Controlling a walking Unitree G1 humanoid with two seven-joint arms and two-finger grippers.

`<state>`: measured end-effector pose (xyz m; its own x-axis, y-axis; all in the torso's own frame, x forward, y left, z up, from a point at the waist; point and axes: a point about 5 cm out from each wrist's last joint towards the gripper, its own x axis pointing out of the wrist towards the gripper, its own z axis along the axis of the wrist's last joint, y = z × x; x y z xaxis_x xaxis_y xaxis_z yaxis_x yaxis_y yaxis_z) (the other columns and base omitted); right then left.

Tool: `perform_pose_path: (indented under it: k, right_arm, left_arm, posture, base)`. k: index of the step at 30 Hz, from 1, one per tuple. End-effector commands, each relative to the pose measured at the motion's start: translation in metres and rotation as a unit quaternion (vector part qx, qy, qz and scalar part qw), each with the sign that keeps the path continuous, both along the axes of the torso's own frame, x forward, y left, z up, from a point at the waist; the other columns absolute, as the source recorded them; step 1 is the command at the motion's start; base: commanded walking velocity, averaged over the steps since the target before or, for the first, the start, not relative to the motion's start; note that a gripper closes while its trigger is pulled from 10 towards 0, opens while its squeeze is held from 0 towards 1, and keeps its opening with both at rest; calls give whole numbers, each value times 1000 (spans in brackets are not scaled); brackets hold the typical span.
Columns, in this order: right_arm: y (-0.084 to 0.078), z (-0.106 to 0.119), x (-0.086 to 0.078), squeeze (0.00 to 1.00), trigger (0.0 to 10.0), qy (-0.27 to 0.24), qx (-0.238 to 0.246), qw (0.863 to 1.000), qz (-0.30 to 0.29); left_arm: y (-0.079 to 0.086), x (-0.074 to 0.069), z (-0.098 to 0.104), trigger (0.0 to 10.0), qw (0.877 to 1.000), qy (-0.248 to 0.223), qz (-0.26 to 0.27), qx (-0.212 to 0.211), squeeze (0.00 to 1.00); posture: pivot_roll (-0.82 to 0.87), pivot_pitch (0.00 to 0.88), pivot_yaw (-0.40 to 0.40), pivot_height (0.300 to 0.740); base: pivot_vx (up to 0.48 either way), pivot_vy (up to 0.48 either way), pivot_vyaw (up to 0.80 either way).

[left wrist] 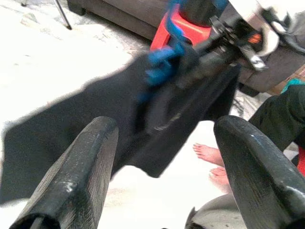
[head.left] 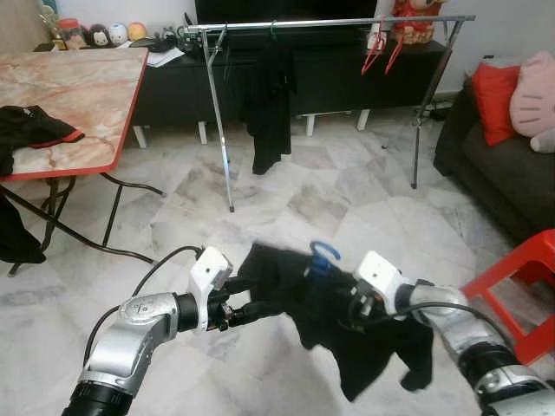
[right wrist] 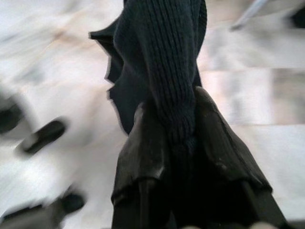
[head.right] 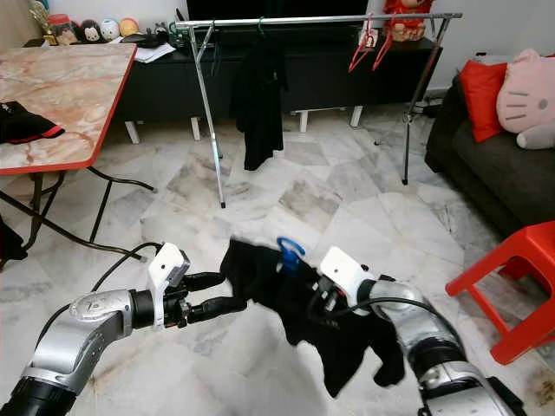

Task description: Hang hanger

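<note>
low over the marble floor (head.left: 347,199), black garment (head.left: 342,316) on blue hanger (head.left: 323,257), right gripper (right wrist: 178,138) fingers clamped on its knit fabric, left gripper (head.right: 227,293) fingers spread wide beside its edge, clothes rack (head.left: 329,24) well beyond

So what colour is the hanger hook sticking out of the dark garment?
Blue hanger hook, clearest in the left eye view.
</note>
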<state>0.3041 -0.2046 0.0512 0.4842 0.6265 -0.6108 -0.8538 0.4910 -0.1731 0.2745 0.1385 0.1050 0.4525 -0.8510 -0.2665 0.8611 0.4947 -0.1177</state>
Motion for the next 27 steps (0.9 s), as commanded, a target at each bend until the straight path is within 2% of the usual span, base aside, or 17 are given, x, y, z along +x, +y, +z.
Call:
perform_pose_path:
  k: [1,4,8,13,14,15,19,20,21,23,24,27]
  right_arm:
    - [3,6,-1,0,0,7,12,999,41]
    - [2,5,-8,0,0,33,14,997,71]
    - [3,2,-21,0,0,82,23,988,128]
    - [9,1,-27,0,0,107,33,981,160]
    - [9,1,-27,0,0,107,33,980,162]
    - [11,2,-27,0,0,108,33,980,165]
    - [14,3,-28,0,0,114,30,977,178]
    - [15,3,-29,0,0,115,29,977,180]
    - [16,3,-29,0,0,117,30,976,182]
    - [16,4,-29,0,0,117,31,976,182]
    - [18,5,-28,0,0,117,34,975,185]
    - [19,7,-28,0,0,119,38,974,189]
  left_arm:
    - [-1,4,5,10000,1000,-15,-8,11,0]
    - [-1,3,7,10000,1000,-16,-23,13,0]
    - [-2,-8,5,10000,996,-3,-79,28,0]
    - [-5,-18,1,10000,991,22,-128,31,0]
    - [-5,-18,1,10000,991,23,-128,29,651]
    - [-5,-18,1,10000,991,26,-129,28,1000]
    - [-6,-19,-4,10000,989,34,-137,34,1000]
    - [-6,-19,-6,10000,989,33,-136,38,800]
    - [-4,-18,-11,10000,990,32,-127,56,0]
    - [-1,-15,-16,10000,990,32,-116,72,0]
    - [3,-10,-23,10000,992,37,-87,89,0]
    - [3,-9,-24,10000,992,43,-82,81,0]
  posture:
    - [-55,0,-40,740]
    - [-57,0,-41,740]
    - [-55,0,-46,740]
    - [-52,0,-46,740]
    - [-53,0,-46,740]
    - [-52,0,-46,740]
    - [-52,0,-45,740]
    - [-51,0,-45,740]
    - [-49,0,-44,740]
    - [-49,0,-43,740]
    - [-50,0,-41,740]
    - [-50,0,-41,740]
  base:
    - [0,0,0]
    - [0,0,0]
    - [0,0,0]
    - [0,0,0]
    - [0,0,0]
    - [0,0,0]
    - [0,0,0]
    - [0,0,0]
    - [0,0,0]
    - [0,0,0]
    - [0,0,0]
    - [0,0,0]
